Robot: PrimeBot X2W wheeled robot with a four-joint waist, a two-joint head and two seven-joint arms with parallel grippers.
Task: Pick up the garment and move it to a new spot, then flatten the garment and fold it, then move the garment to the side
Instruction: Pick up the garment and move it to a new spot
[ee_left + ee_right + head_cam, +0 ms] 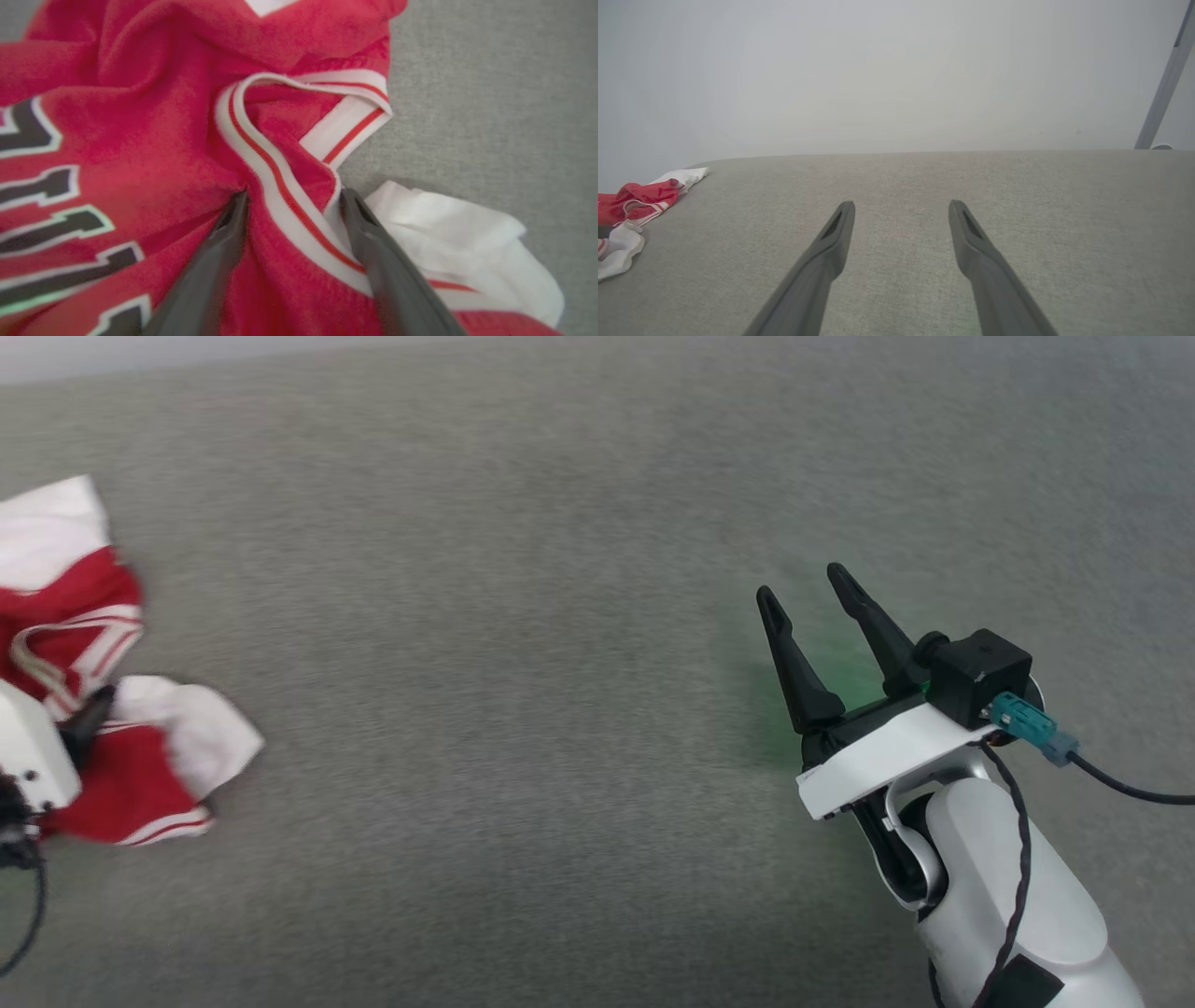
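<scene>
Garment [121, 784]: head view, lying crumpled far left on the grey surface [523, 709]; your right gripper [801, 583] is gaping empty, well apart. Left wrist view: your left gripper [294, 196] is straddling the striped neck trim [268, 172], jaws wide, unclamped. Soft, light; likely pinching best at that trim.

- I read the garment [140, 140] as soft knit cloth, matt and a bit fuzzy. Its neck trim [280, 191] looks ribbed, and the letters [42, 186] look flatter and smoother.
- The tabletop [523, 616] looks covered in grey woven fabric, matt with a fine rough grain.
- The right gripper [801, 581] has dark matt plastic fingers [794, 663], smooth.
- On the left gripper [295, 193] I get the same dark matt look, blurred.
- The forearm shell [1018, 887] is white plastic, smooth and glossy.
- The cable [1120, 789] is black and rubbery. The connector [1027, 721] is teal plastic.
- The wall [896, 70] is pale, smooth and matt.
</scene>
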